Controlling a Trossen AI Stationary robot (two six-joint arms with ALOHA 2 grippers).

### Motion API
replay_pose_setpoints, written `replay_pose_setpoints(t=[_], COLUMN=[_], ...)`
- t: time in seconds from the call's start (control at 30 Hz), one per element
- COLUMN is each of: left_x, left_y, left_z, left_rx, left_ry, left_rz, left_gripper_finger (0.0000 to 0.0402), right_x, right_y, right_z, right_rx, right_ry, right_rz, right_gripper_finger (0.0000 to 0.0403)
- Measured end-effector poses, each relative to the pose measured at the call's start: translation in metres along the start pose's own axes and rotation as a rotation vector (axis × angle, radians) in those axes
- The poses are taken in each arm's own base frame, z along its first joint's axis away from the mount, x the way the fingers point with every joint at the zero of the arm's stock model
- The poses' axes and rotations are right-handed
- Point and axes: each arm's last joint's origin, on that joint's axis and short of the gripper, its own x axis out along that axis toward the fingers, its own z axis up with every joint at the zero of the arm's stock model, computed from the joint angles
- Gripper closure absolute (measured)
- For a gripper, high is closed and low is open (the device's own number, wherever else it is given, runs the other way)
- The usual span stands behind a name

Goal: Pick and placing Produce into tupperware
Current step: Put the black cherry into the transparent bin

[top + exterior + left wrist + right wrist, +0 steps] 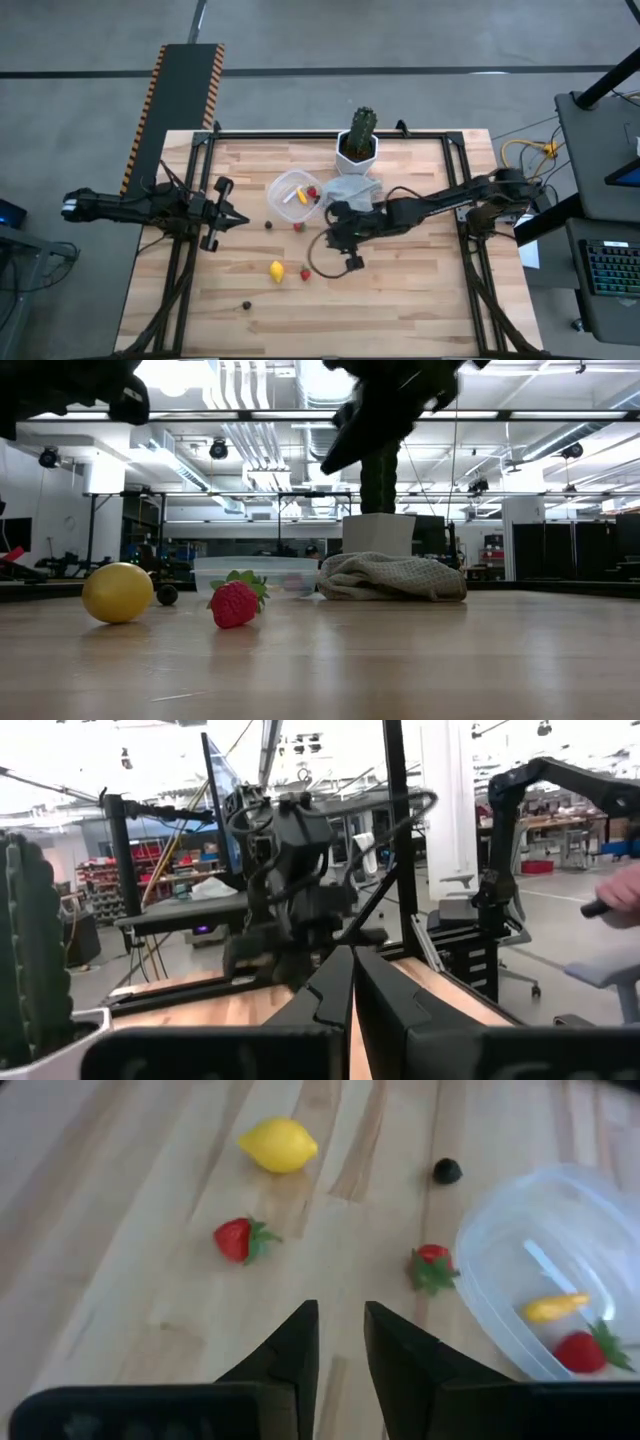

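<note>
The clear round tupperware [290, 190] [560, 1270] stands on the table with a long yellow piece [555, 1308] and a red strawberry [585, 1350] inside. Lying loose on the wood are a yellow lemon [276, 269] [278, 1145], two strawberries [235, 1238] [432, 1267] and a dark ball [447, 1171]. A second dark ball [246, 305] lies nearer the near edge. My right gripper [322, 240] [341, 1308] hovers raised over the table beside the tupperware, slightly open and empty. My left gripper [245, 218] [352, 955] waits shut, left of the tupperware.
A green cactus in a white pot [357, 148] stands at the far edge, with a pale cloth [352, 190] [385, 577] bunched in front of it, next to the tupperware. Bare wood [400, 290] stretches toward the near and right edges.
</note>
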Motion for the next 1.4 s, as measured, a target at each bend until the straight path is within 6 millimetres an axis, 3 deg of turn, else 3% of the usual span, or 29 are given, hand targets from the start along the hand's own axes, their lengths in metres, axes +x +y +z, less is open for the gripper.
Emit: replay_pose_setpoints(t=[0.23,0.4,0.63,0.9,1.13,1.27,1.4], left_x=[0.001,0.004,0.03,0.084,0.097,0.092,0.095], left_y=[0.001,0.003,0.013,0.027,0.031,0.028,0.022], left_z=[0.005,0.009,0.035,0.059,0.066,0.063,0.055], left_rx=[0.016,0.099,0.262,0.289,0.1,-0.12,-0.327], left_ry=[-0.007,0.002,0.14,0.626,1.132,1.279,1.334], left_rz=[0.002,0.053,0.137,0.216,0.428,0.49,0.446], left_gripper_finger=[0.0402,0.0402,0.0402,0.0402,0.0402,0.0402,0.0402], right_x=[-0.073,-0.097,-0.1,-0.094,-0.095,-0.094,-0.094], right_y=[0.012,0.022,0.025,0.023,0.021,0.018,0.015], right_z=[-0.035,-0.072,-0.112,-0.129,-0.129,-0.13,-0.13], right_rx=[0.066,0.059,0.016,0.016,-0.013,-0.035,-0.027], right_ry=[-0.205,-0.417,-0.561,-0.508,-0.5,-0.483,-0.477], right_rz=[-0.052,-0.048,-0.109,-0.207,-0.255,-0.288,-0.304], right_gripper_finger=[0.034,0.0338,0.0337,0.034,0.0331,0.033,0.0334])
